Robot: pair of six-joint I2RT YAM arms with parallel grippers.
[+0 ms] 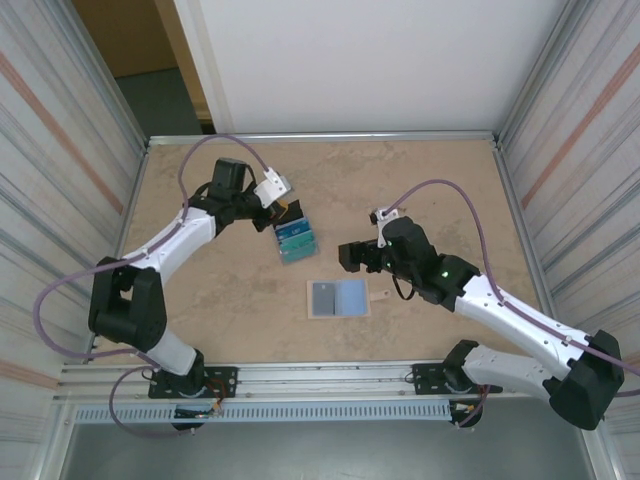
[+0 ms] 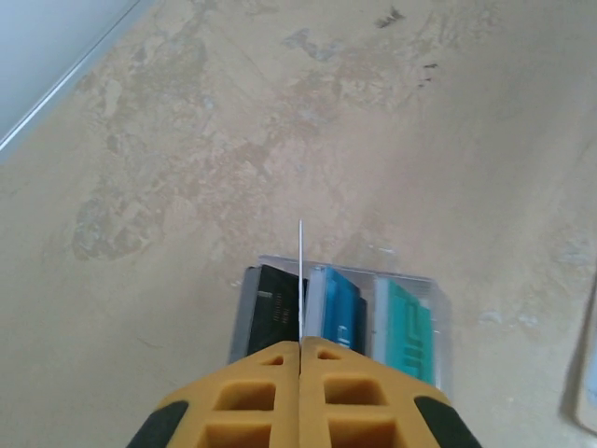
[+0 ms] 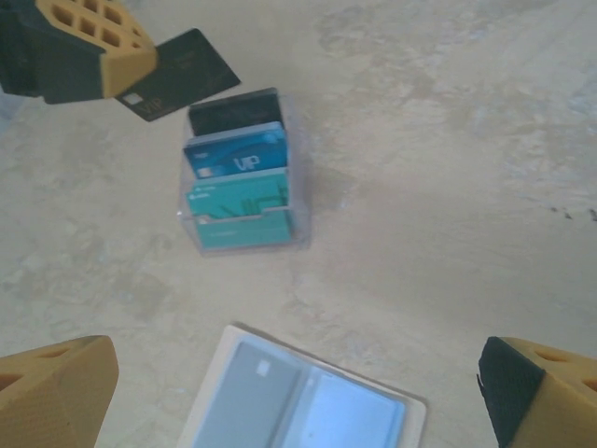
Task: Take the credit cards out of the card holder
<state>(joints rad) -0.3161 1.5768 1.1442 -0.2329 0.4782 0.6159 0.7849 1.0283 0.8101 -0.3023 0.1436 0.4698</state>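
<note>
The card holder [image 1: 338, 298] lies open and flat on the table, pale rim around light-blue inner faces. In the right wrist view the card holder [image 3: 298, 397] shows a greyish card in its left pocket. My left gripper [image 1: 283, 208] is shut on a black card [image 3: 182, 75] above a clear rack [image 1: 296, 240]. The left wrist view shows that card [image 2: 300, 271] edge-on between the shut fingers of the left gripper [image 2: 300, 347]. My right gripper [image 3: 298, 373] hangs open over the holder, nothing between its fingers [image 3: 56, 392].
The clear rack [image 3: 238, 182] holds black, blue and teal cards upright in a row, just behind the card holder. Metal walls fence the table [image 1: 440, 180] on the left and right. Bare tabletop lies at the back and far right.
</note>
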